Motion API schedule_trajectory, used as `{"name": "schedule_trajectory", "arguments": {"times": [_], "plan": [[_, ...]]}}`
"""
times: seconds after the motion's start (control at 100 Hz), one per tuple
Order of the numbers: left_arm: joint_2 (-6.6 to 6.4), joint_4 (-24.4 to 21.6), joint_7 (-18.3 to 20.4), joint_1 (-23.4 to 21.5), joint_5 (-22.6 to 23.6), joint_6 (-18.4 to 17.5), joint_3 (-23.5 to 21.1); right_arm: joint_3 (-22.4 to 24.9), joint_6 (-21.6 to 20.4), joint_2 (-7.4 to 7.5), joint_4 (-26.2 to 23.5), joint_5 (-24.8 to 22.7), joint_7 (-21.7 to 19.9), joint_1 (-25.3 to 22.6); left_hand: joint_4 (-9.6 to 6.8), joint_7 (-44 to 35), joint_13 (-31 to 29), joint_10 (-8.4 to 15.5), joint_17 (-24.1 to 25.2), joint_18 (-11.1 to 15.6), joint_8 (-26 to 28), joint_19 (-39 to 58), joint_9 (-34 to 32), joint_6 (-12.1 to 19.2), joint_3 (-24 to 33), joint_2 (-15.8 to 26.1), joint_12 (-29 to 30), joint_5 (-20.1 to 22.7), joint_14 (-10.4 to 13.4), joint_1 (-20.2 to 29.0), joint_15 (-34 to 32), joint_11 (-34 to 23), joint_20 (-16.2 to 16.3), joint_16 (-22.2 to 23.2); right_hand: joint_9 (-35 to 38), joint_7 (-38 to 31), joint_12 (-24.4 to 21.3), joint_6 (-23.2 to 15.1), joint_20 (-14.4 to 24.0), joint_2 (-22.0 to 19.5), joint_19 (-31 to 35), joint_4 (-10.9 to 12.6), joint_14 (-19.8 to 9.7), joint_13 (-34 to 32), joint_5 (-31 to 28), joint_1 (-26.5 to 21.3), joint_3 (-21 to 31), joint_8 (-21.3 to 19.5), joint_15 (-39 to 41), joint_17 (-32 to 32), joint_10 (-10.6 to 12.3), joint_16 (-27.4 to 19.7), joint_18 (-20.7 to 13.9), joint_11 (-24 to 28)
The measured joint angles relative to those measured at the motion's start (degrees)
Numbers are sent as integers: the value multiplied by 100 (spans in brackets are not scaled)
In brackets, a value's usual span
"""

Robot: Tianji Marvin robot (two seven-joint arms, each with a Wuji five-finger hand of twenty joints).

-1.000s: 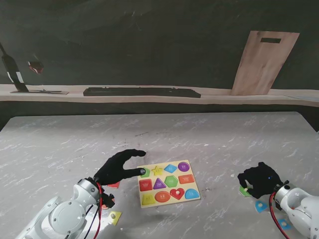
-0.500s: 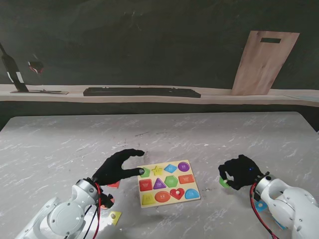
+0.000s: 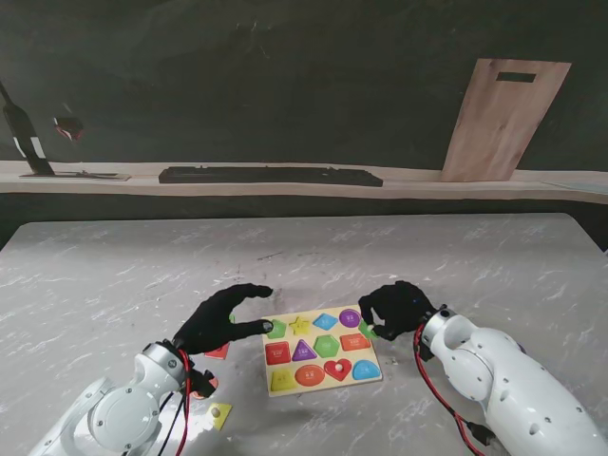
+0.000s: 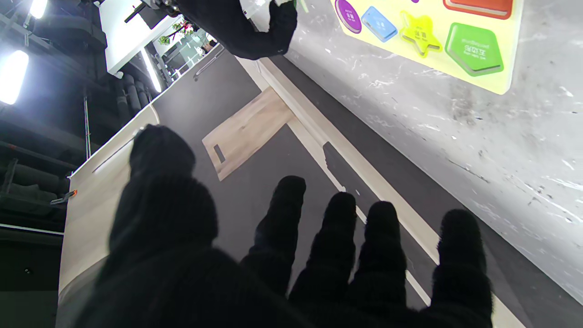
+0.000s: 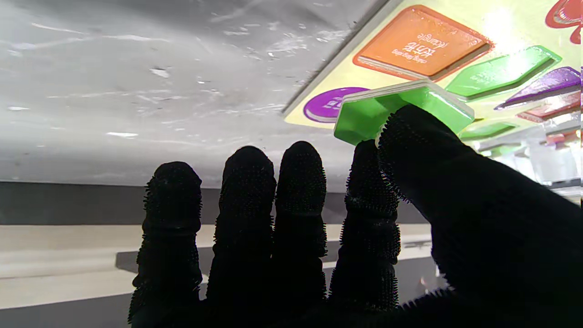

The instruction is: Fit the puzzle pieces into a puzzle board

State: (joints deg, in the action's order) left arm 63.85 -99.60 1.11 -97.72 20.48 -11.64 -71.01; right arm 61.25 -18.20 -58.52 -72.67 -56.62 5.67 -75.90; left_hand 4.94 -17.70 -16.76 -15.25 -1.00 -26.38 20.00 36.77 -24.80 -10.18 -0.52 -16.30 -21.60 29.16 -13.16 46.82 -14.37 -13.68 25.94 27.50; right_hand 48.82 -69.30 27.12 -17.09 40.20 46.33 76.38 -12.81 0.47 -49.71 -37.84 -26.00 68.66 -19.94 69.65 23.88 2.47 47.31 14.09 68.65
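The yellow puzzle board [image 3: 321, 367] lies flat in the middle of the table, showing coloured shapes such as a purple circle [image 3: 350, 318], a star [image 3: 300, 326] and a red heart [image 3: 337, 370]. My right hand [image 3: 394, 306] hovers at the board's right edge, shut on a green puzzle piece [image 5: 401, 111] pinched between thumb and forefinger just over the purple circle [image 5: 325, 105] and orange rectangle [image 5: 421, 41]. My left hand [image 3: 223, 318] is open, fingers spread, a fingertip at the board's left edge by the green pentagon [image 4: 473, 48].
A red piece [image 3: 218, 352] lies on the table by my left wrist, and a yellow piece [image 3: 218, 414] lies nearer to me. A wooden cutting board [image 3: 503, 119] leans against the back wall on a ledge with a long dark bar [image 3: 271, 176].
My right hand has carried the green piece leftward from the table's right side to the board's right edge. The left hand has stayed put.
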Motion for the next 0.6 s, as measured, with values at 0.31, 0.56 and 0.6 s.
{"name": "schedule_trajectory", "arguments": {"times": [0.31,0.56,0.6], "plan": [[3,-21,-19,-14,3,28,-13,-983,279,-175,455,571,72,637,0,0,0,0,0,0,0,0,0,0,0,59,0,0,0,1,0,0,0,0,0,0,63,26,79,5,63,73,4,0,-1,0,1,-1,127,7,-68,70,56,81],[5,-28,-22,-20,0,41,-21,-1484,386,-254,589,742,81,853,0,7,0,0,0,0,0,0,0,0,0,59,0,0,0,1,0,0,0,0,0,-4,70,72,135,5,118,119,8,0,-1,-3,1,-1,186,7,-70,72,66,90],[5,-29,-22,-21,-1,41,-21,-1548,380,-262,617,745,81,881,0,9,0,0,0,0,0,0,0,0,0,59,0,0,0,1,0,0,0,0,0,-5,70,74,135,5,118,119,8,0,-1,-3,1,-1,186,7,-71,73,66,90]]}}
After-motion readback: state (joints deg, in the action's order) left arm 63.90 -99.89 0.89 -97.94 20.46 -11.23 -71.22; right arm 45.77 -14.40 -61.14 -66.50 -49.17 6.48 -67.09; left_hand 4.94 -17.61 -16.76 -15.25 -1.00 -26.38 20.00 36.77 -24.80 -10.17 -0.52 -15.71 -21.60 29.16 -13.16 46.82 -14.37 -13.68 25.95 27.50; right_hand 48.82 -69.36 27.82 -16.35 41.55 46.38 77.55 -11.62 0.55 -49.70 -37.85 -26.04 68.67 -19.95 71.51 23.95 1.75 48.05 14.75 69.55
